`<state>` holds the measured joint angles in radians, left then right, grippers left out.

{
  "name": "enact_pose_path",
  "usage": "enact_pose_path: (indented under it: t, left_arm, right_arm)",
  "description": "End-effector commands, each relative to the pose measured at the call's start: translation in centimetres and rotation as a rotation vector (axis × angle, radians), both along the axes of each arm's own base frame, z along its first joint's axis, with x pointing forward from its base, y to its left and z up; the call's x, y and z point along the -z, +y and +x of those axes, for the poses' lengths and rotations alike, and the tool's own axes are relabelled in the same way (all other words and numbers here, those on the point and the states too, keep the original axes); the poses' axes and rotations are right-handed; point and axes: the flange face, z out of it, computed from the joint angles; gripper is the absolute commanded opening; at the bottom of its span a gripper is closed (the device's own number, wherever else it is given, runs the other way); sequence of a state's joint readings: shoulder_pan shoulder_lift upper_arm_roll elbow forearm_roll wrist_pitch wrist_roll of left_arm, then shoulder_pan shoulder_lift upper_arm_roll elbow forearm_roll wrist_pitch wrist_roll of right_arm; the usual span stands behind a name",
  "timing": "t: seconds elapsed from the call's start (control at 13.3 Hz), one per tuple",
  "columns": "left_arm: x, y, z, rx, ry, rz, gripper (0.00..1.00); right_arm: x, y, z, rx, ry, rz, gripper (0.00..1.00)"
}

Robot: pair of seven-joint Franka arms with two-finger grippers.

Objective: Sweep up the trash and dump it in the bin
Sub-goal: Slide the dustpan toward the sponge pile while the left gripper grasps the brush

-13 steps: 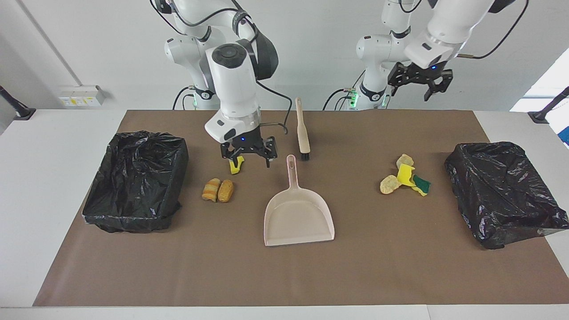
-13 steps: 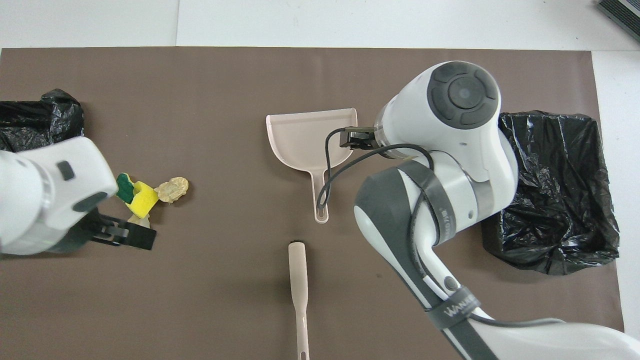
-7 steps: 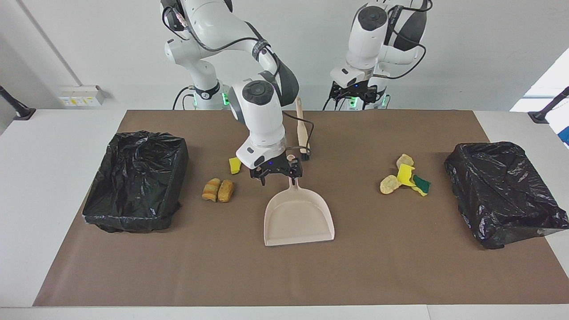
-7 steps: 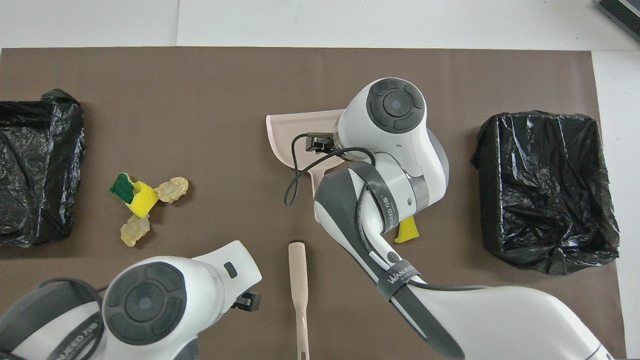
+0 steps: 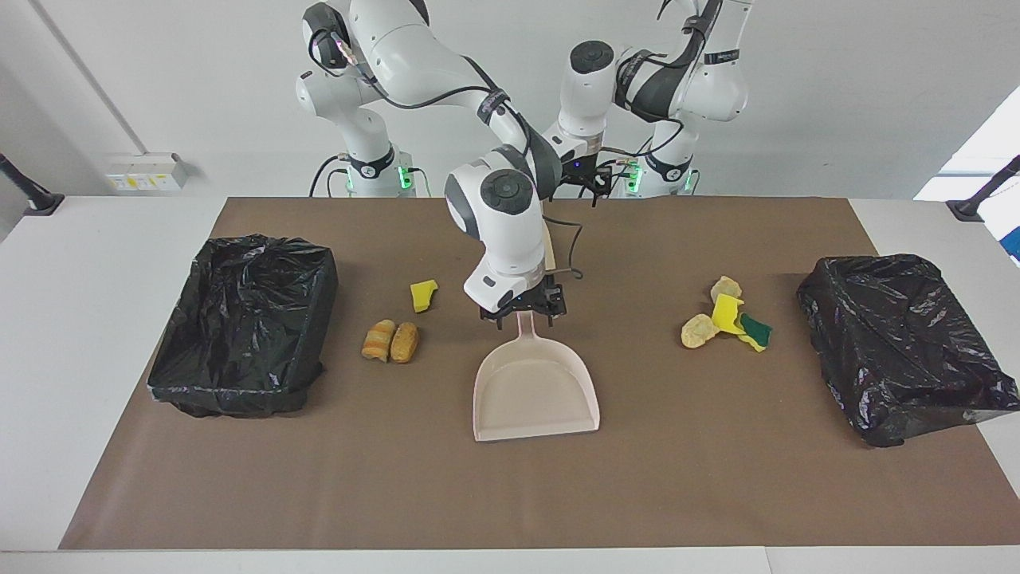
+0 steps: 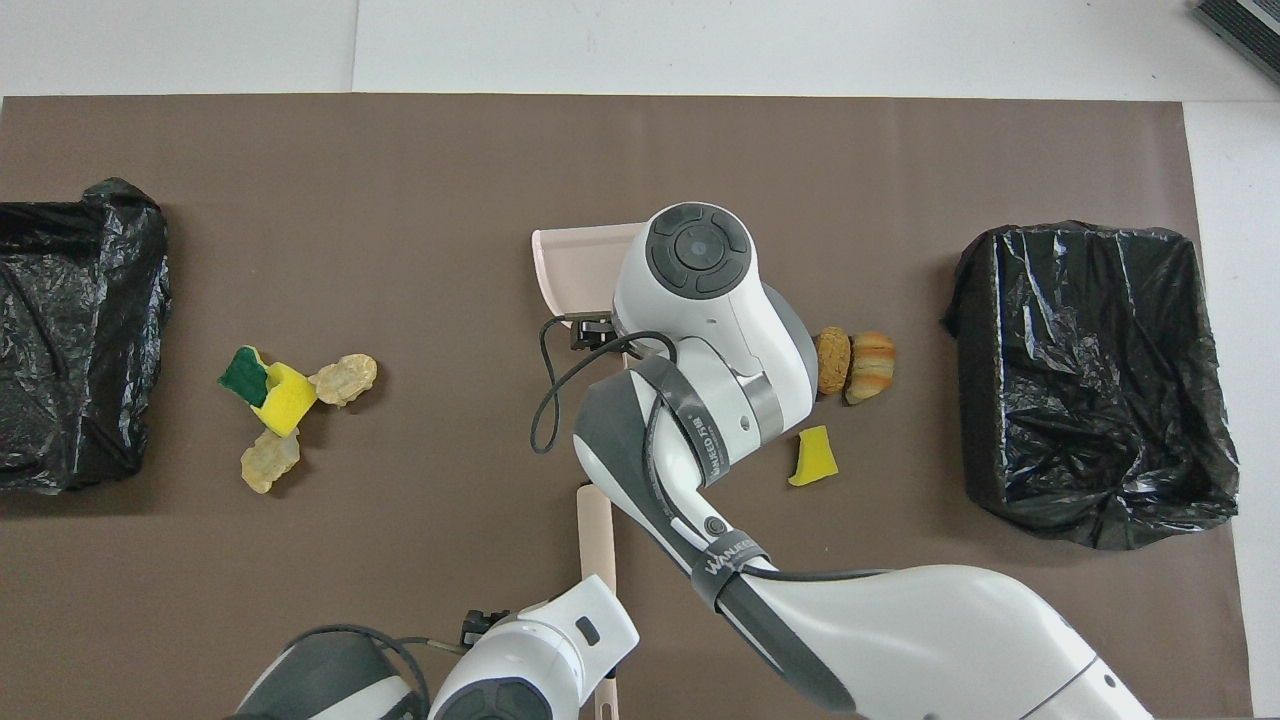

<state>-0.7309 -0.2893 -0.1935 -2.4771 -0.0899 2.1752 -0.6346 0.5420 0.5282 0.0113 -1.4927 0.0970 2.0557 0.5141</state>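
Beige dustpan handle under the right gripper, fingers apart.
Left gripper, also spread, hangs over the brush at the mat's robot-side edge. Trash sits mid-mat in two clusters: lumps and sponge toward the right arm's bin, scraps toward the other. A skewed pinch could spin the pan into those lumps.
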Motion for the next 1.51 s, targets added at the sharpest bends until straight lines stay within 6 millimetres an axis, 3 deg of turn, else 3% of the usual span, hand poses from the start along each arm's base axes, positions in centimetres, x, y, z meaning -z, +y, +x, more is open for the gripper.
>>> enact_pose_path:
  t: [0.0,0.23,0.38,0.45,0.53,0.6,0.68,0.83,0.98,1.06,1.13,1.21,1.43]
  left_arm:
    - [3.1,-2.6,-2.3,-0.053,0.015,-0.016,1.0]
    - [4.2,-3.4,-2.9,-0.07,0.023,-0.019,1.0]
    - [4.2,-3.4,-3.1,-0.104,0.059,-0.032,0.95]
    - [4.3,-3.4,-3.1,-0.114,0.069,-0.036,0.84]
    - [4.3,-3.4,-3.1,-0.116,0.08,-0.025,0.72]
    - [4.5,-3.1,-3.4,-0.129,0.115,-0.009,0.67]
    - [4.6,-2.9,-3.7,-0.144,0.147,0.001,0.66]
    - [4.6,-2.9,-3.9,-0.149,0.158,0.011,0.55]
    - [4.5,-2.8,-3.9,-0.15,0.176,0.032,0.3]
    - [4.3,-2.9,-3.9,-0.148,0.188,0.045,0.17]
    - [4.0,-2.5,-3.7,-0.153,0.209,0.07,0.12]
    - [3.5,-1.8,-2.6,-0.175,0.231,0.087,0.0]
    - [0.1,2.9,3.5,-0.295,0.247,0.1,0.0]
  right_arm:
    - [1.1,-0.2,-0.5,-0.049,0.07,0.009,1.0]
    - [1.7,-0.6,-1.5,-0.085,0.114,-0.013,0.98]
    - [2.1,-0.7,-1.8,-0.115,0.123,-0.016,0.68]
    - [2.0,-0.8,-1.8,-0.114,0.127,-0.008,0.52]
    - [2.1,-0.7,-1.9,-0.108,0.138,0.01,0.32]
    - [2.1,-0.7,-1.9,-0.099,0.145,0.021,0.0]
    - [2.0,-0.8,-1.8,-0.097,0.149,0.026,0.0]
    - [1.5,-1.5,-1.1,-0.091,0.143,0.037,0.0]
    - [1.3,-1.8,-0.9,-0.088,0.138,0.038,0.0]
    - [0.1,-2.5,-0.7,-0.079,0.126,0.039,0.0]
    - [-1.2,-4.1,-0.1,-0.076,0.114,0.041,0.0]
    - [-2.4,-5.3,0.1,-0.125,0.112,0.048,0.0]
    - [-5.1,-9.1,0.7,-0.261,0.1,0.052,0.0]
